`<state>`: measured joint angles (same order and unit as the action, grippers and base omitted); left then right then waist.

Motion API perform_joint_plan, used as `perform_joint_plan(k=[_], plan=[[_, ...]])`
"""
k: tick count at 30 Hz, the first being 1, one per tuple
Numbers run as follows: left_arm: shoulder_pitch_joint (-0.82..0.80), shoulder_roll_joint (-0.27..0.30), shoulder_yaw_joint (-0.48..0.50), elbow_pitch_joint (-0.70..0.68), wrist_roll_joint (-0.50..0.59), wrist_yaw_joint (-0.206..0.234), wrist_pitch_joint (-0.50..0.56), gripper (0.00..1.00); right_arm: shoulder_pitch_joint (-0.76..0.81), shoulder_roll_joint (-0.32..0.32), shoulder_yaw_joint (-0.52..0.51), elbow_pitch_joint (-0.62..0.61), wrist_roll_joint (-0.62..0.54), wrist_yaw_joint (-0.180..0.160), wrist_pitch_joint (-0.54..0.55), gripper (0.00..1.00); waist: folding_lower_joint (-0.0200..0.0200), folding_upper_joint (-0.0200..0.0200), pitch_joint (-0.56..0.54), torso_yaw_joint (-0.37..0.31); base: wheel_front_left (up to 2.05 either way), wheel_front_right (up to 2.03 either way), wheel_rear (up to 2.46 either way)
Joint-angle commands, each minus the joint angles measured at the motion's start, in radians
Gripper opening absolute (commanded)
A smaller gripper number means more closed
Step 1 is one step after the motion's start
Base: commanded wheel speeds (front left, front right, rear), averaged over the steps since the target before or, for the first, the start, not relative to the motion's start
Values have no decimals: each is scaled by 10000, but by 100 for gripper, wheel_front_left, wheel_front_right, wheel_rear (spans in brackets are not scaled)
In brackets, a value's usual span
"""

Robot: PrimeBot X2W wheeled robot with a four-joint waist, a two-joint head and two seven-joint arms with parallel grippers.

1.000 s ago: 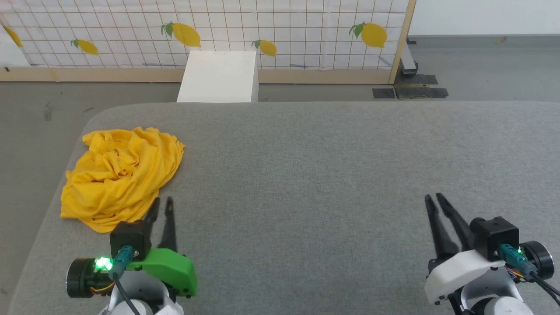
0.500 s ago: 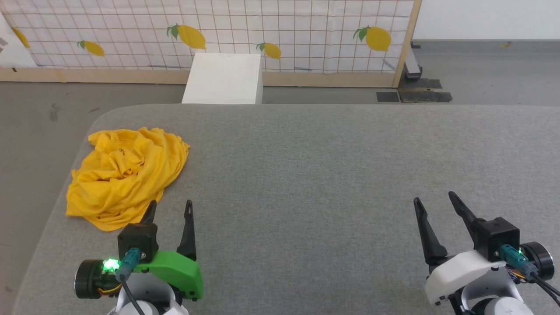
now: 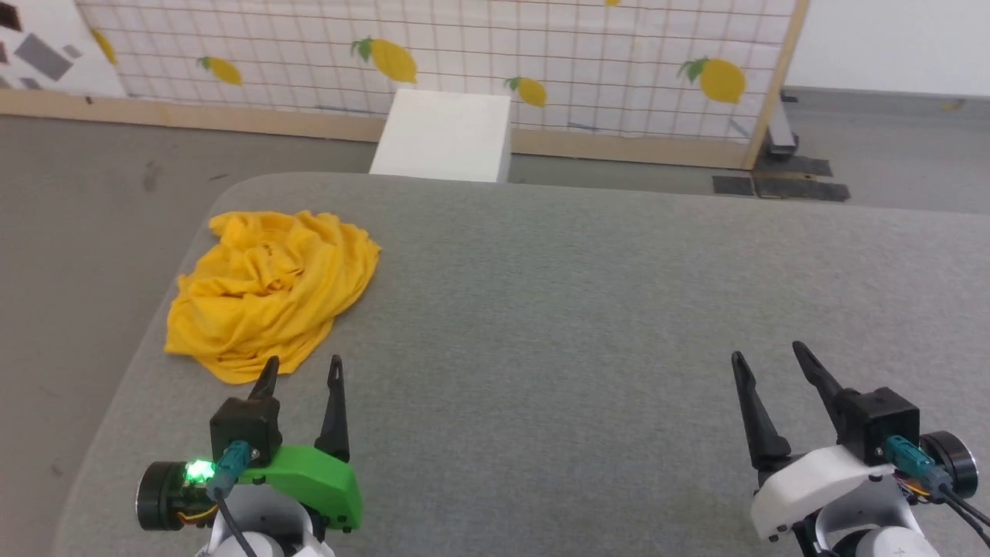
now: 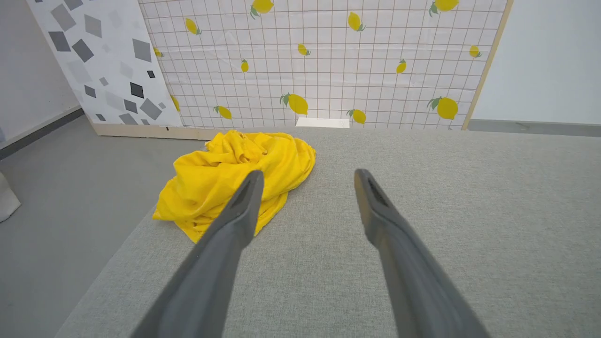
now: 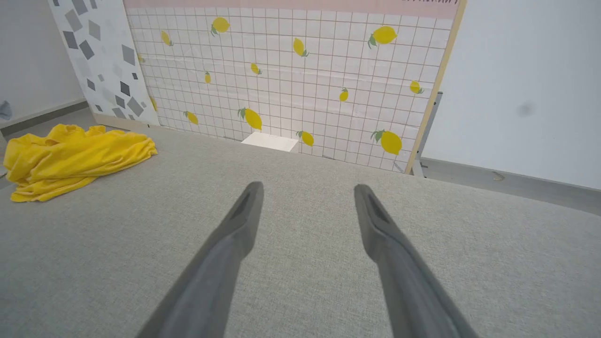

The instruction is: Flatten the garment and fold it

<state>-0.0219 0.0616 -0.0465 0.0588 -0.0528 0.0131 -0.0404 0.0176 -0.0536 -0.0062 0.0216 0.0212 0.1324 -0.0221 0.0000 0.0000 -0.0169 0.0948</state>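
Grey fabric-covered table (image 3: pixel 580 309) across whole near field, rounded at far-left corner; grey floor (image 3: pixel 77 216) beyond and to the left. Behind, upright screen (image 3: pixel 619 46) of white grid print with yellow lemons, wooden frame. Garment (image 3: pixel 271 286), mustard-yellow, in a crumpled heap on the table near that far-left corner, on robot's left side; thin cloth bunched in many folds. White box (image 3: pixel 445 135) beyond table's far edge, before the screen. Left gripper (image 3: pixel 303 360), green housing, jaws spread wide, nothing between; left fingertips well above the table, short of garment's near hem, no contact. Right gripper (image 3: pixel 766 350), white housing, jaws likewise apart and empty, well apart from garment, over bare table
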Motion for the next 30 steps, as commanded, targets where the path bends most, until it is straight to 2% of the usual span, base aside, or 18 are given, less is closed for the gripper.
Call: perform_joint_plan(k=[1,16,30], plan=[[-169,96,-33,64,-113,106,-117,100,-33,8,-8,53,96,-4,-85,100,0,0,-31,290,0,0,0],[-125,282,-114,159,-427,386,-321,100,-117,12,-6,267,238,-6,-282,100,0,0,-76,1583,-1,-1,-1],[-146,376,-301,309,-702,650,-549,100,-186,16,-20,399,273,-8,-395,100,0,0,-79,2292,-4,-4,-4]])
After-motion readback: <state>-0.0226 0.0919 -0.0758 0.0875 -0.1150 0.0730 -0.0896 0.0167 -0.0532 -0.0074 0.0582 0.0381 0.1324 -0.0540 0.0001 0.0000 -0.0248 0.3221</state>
